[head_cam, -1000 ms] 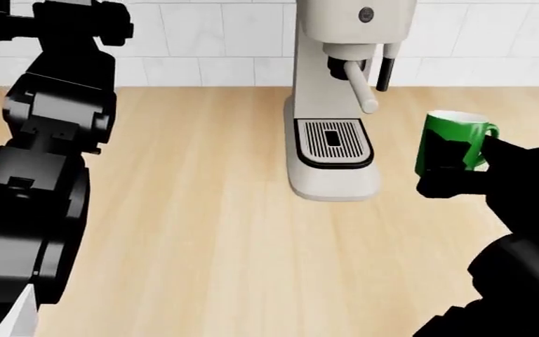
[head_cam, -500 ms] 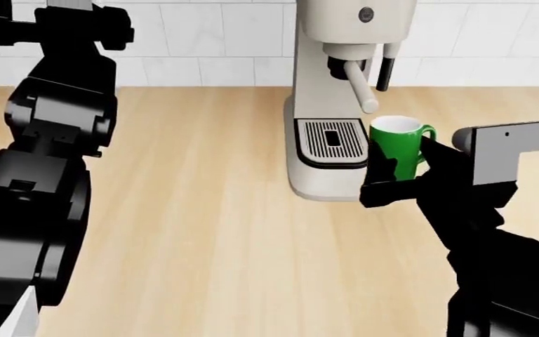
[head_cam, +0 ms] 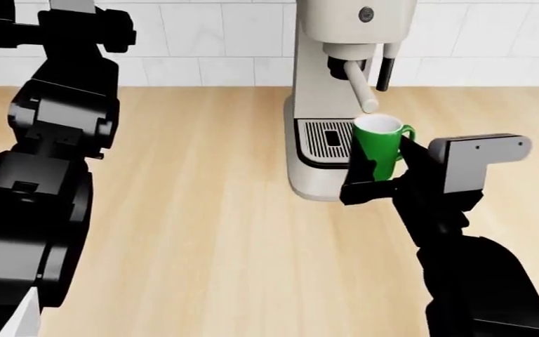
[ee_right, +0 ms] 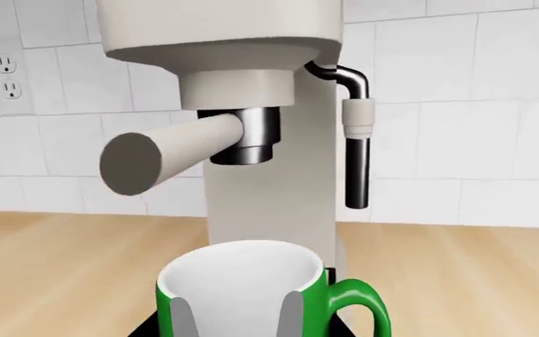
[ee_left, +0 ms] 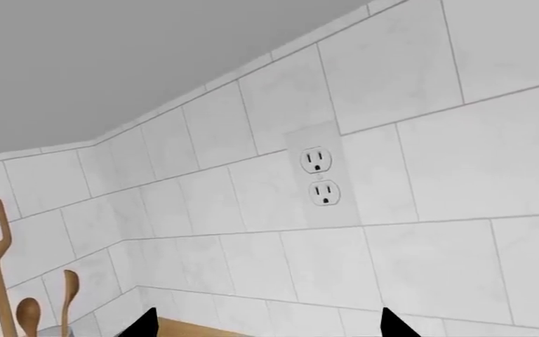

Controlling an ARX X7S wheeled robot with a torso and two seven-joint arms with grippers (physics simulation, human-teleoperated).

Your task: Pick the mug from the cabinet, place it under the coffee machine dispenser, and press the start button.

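Observation:
My right gripper is shut on the green mug and holds it upright at the right edge of the black drip tray, just below the tip of the cream handle. In the right wrist view the mug sits below and in front of the dark brew head of the cream coffee machine. Its handle points away from the machine. A round button shows on the machine's front. My left gripper is raised, facing the tiled wall, empty, its tips wide apart.
The thin black steam wand hangs beside the brew head. A wall socket and wooden utensils show in the left wrist view. The wooden counter spreads around the machine. My left arm rises along the left.
My right gripper has carried the mug leftward, from right of the machine to the drip tray's right edge. The left arm has barely moved.

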